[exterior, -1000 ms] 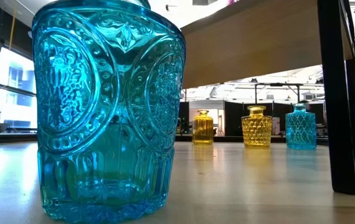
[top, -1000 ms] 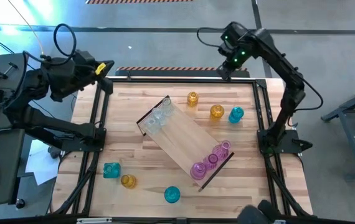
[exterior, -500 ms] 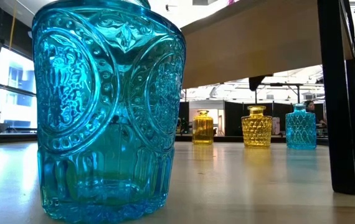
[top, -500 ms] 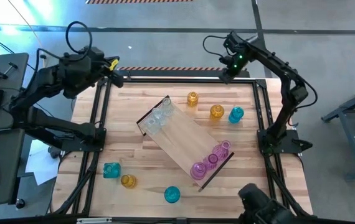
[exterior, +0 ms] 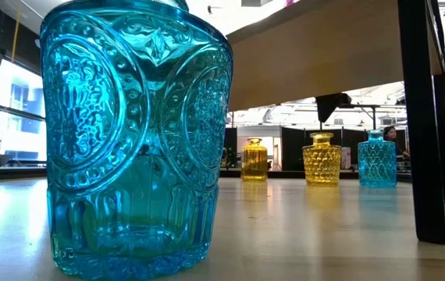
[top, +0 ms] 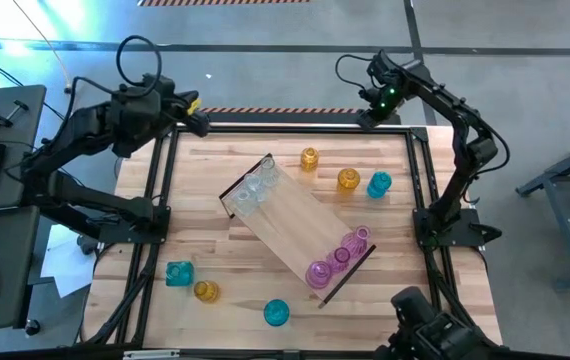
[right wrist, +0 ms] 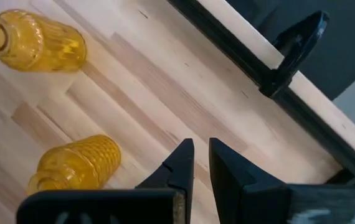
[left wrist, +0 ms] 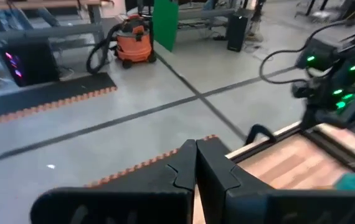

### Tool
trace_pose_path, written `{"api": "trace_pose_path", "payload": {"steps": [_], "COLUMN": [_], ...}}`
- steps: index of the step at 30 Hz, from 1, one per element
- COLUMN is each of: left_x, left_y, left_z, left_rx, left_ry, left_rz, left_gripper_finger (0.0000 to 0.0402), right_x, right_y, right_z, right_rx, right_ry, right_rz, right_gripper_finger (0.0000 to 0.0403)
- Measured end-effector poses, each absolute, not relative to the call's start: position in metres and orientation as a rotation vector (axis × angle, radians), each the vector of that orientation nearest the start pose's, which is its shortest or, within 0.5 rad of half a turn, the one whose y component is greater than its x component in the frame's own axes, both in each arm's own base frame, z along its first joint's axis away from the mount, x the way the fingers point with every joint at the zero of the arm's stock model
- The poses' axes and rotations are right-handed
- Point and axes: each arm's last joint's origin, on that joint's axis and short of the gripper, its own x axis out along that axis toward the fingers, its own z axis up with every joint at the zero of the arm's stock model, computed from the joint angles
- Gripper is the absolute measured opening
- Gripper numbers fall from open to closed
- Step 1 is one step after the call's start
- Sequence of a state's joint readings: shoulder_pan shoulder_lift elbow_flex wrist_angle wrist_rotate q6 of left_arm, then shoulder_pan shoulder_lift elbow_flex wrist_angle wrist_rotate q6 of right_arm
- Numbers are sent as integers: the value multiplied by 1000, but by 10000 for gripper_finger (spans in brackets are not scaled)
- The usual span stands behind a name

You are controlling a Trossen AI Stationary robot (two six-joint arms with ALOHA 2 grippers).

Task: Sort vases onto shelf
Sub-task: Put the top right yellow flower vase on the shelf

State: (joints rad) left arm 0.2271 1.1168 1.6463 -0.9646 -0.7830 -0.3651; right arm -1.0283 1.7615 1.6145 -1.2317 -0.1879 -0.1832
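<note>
Glass, likely slick and breakable: amber vases (right wrist: 78, 163) waiting below the right gripper (right wrist: 195, 163), nearly closed, holding nothing; probably gripping best at the neck.

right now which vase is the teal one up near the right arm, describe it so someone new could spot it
Start at the shelf lying diagonally across the table. Beyond its long edge, toward the right arm's side, three vases stand in a loose row on bare wood. The teal vase ends that row; its two neighbours are amber yellow.
</note>
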Motion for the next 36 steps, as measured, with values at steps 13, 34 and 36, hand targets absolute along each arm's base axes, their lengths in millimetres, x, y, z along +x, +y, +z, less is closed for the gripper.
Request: {"api": "trace_pose_path", "payload": {"steps": [13, 34, 36], "left_x": [156, 153, 153], "left_y": [61, 78, 78], "left_z": [479, 491, 491], "left_rx": [-3, -7, -8], "left_ry": [368, 253, 250], "left_rz": [1050, 1140, 1140], "left_gripper_finger": [1, 1, 1], "right_x": [172, 173, 173], "right_y": [-271, -273, -273], "right_z": [262, 261, 261], "right_rx": [874, 893, 891], "right_ry": [1346, 1327, 1324], "right_rz": [-606, -671, -672], "right_gripper_finger": [32, 32, 32]}}
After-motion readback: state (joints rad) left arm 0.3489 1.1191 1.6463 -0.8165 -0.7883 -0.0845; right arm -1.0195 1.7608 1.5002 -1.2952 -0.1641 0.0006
